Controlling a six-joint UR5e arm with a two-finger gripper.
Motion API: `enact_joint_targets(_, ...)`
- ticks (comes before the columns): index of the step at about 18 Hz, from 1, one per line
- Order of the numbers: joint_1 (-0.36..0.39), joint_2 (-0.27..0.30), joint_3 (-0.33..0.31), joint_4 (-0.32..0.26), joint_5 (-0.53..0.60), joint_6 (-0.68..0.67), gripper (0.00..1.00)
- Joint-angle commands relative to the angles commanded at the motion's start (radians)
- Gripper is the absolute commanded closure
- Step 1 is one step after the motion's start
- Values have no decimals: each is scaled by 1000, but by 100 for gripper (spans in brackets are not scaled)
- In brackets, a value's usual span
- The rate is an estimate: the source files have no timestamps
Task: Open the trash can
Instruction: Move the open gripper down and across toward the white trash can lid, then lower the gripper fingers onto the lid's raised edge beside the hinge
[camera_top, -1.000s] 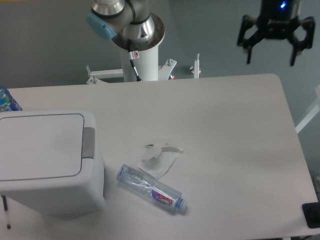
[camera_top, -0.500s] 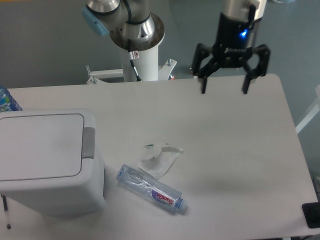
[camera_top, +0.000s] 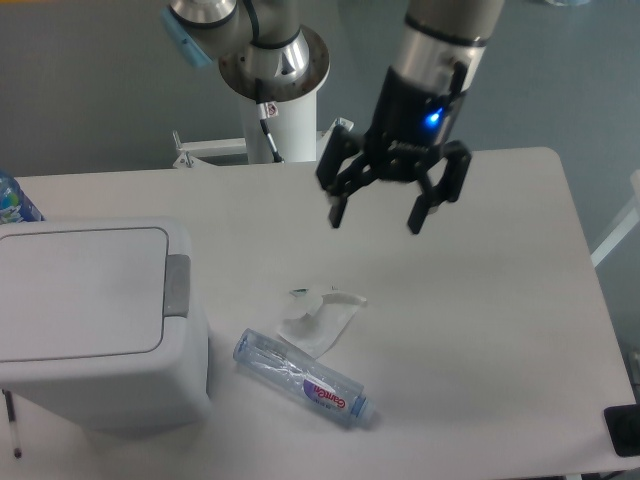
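Observation:
The trash can (camera_top: 95, 320) is a large white boxy bin at the table's left front, its flat lid (camera_top: 80, 290) closed and a grey push tab (camera_top: 177, 285) on its right edge. My gripper (camera_top: 375, 221) hangs open and empty above the middle of the table, well to the right of the can and higher than the lid. Its black fingers (camera_top: 335, 205) point down.
A crushed clear plastic bottle (camera_top: 303, 378) lies right of the can, with a crumpled white wrapper (camera_top: 318, 315) just behind it. A blue bottle (camera_top: 12, 200) peeks in at the left edge. The arm's base post (camera_top: 280, 120) stands behind the table. A dark object (camera_top: 622, 430) sits at the right front corner.
The open gripper has moved left, from the upper right beyond the table to above the table's middle. Nothing on the table has moved.

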Motion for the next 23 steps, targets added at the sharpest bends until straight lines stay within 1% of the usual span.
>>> enact_joint_targets(5,-54,-14,-2,8,-2,-21,0)
enact_joint_targets(7,-61,-20,-9,8,-2,-21,0)
enact_joint_targets(9,-87,-22,-15,9,0,-29,0)
enact_joint_targets(16,-132,-23,-38,14,2,-31,0)
enact_joint_targets(20,-154,-34,-49,15,2,-29,0)
enact_joint_targets(23,-170,-34,-57,31,2,-29,0)
